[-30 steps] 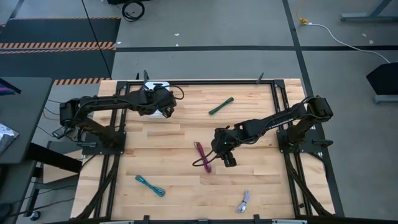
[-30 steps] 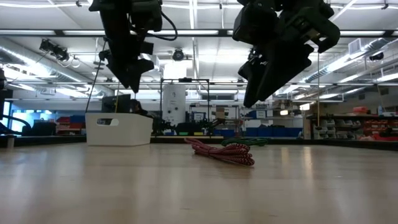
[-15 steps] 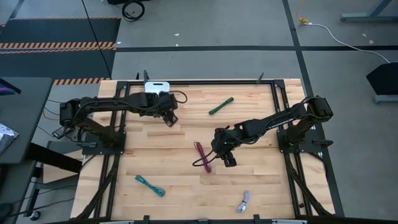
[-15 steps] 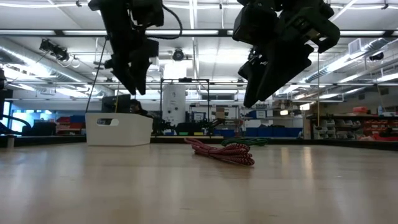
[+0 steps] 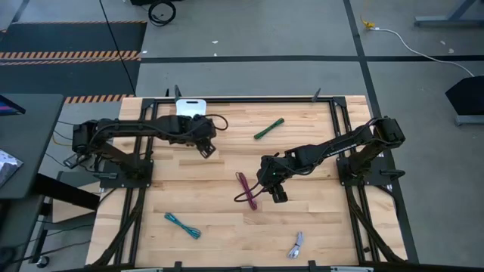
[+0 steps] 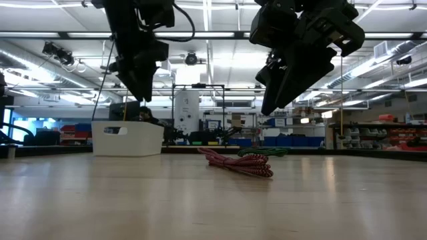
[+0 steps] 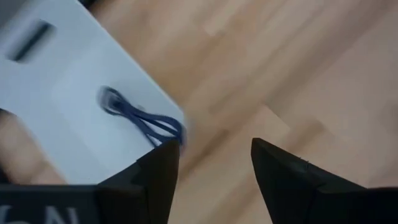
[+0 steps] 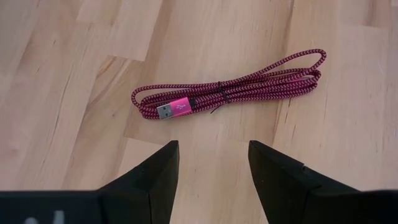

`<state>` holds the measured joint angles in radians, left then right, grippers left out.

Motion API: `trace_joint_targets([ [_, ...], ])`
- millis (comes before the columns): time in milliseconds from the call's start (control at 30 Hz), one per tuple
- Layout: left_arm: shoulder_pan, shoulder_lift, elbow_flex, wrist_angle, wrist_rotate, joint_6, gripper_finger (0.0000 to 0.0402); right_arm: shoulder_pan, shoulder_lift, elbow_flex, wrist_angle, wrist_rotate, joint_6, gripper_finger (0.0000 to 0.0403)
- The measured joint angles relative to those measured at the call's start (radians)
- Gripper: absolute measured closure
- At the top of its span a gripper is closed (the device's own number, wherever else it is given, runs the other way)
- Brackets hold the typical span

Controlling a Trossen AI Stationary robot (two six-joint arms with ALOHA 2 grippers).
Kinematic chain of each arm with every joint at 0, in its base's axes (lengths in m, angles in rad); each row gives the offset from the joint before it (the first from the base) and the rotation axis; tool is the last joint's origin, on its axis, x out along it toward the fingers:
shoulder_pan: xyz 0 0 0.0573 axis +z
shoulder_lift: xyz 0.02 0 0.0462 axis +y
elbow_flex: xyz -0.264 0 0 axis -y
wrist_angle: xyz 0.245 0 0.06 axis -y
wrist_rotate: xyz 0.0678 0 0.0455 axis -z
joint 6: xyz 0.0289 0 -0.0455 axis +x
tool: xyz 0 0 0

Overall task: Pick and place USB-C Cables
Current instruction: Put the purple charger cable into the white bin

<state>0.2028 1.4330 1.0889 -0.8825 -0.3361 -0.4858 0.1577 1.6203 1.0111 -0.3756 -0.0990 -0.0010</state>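
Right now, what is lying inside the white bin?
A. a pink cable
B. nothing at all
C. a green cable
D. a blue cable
D: the left wrist view shows a blue cable lying on the floor of the white bin, just ahead of the left tool, whose fingers are open and empty.

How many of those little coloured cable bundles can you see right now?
5. On the table: green cable at the far side, magenta cable mid-table by the right gripper, teal cable and pale cable along the near edge. The blue cable lies in the white bin.
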Motion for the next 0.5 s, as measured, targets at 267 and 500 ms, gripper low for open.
trace_joint_targets([
  [267, 0.013, 0.012, 0.001, -0.042, -0.107, 0.026, 0.0212, 0.0, 0.0, 0.0, 0.0, 0.0, -0.001, 0.0203],
  [500, 0.041, 0.043, 0.001, -0.01, 0.117, 0.027, 0.0221, 0.0, 0.0, 0.0, 0.003, 0.0, -0.001, 0.0203],
])
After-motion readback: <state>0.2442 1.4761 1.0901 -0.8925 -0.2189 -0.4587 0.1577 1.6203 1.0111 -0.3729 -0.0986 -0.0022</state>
